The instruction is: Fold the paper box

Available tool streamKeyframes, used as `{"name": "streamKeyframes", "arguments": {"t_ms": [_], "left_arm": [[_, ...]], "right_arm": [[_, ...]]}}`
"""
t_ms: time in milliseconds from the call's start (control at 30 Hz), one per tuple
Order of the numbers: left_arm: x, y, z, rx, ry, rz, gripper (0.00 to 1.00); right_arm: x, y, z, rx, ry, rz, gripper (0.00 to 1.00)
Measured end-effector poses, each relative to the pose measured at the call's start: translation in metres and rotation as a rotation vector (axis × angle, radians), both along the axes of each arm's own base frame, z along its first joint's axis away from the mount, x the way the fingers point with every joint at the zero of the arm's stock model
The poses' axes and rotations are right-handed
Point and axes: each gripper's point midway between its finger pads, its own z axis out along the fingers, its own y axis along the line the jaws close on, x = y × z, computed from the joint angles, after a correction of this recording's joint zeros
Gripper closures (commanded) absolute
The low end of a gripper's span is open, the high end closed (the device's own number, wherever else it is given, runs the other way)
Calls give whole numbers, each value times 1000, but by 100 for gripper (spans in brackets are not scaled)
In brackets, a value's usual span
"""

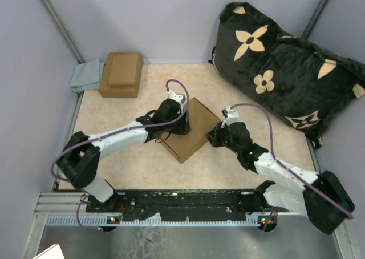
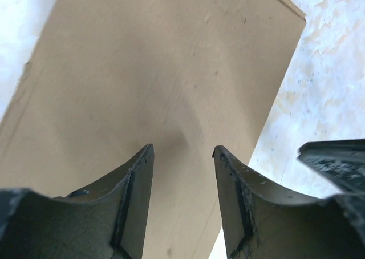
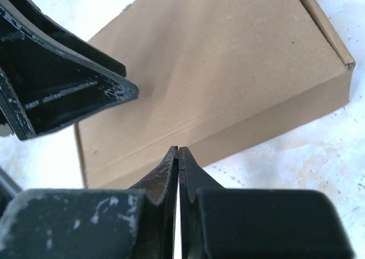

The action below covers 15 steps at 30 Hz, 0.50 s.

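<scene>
- Right claw [image 3: 178, 150]: fingers pressed together with nothing between them. The closed tip stands at the long side wall of the paper box [image 1: 195, 134], bottom centre of the right wrist view. Contact cannot be confirmed.
- Left claw [image 2: 182, 150]: fingers spread and pinching nothing, poised over the box lid, which fills most of the left wrist view. Whether the tips touch the lid cannot be told.
- Paper box: lies flat on the counter [image 1: 131, 156] at the centre of the top view, turned diagonally between the two claws. It reads as a closed shallow box with the lid down.
- Step in hand (judged): repositioning the closed box.
- Procedure: use the closed right tip against the side wall to help turn the box.
- Apply light force, since corrugated board is likely to dent.
- Check the seam at the box corner, upper right of the right wrist view.
- Far items: the stacked small boxes [image 1: 121, 73] and grey cloth [image 1: 85, 76] at upper left and the dark floral cushion [image 1: 285, 71] at upper right are well apart from the work.
</scene>
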Motion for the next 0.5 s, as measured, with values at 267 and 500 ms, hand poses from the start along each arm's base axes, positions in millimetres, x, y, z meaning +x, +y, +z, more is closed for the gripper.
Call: {"name": "streamKeyframes", "arguments": {"t_ms": [267,500], "left_arm": [[-34,59,67,-2,-95,78,1],[-69,123,105,-7,-189,172,0]], "right_arm": [[-39,-26,48,10,-73,35,1],[-62,-54,77,2,-115,-3,1]]}}
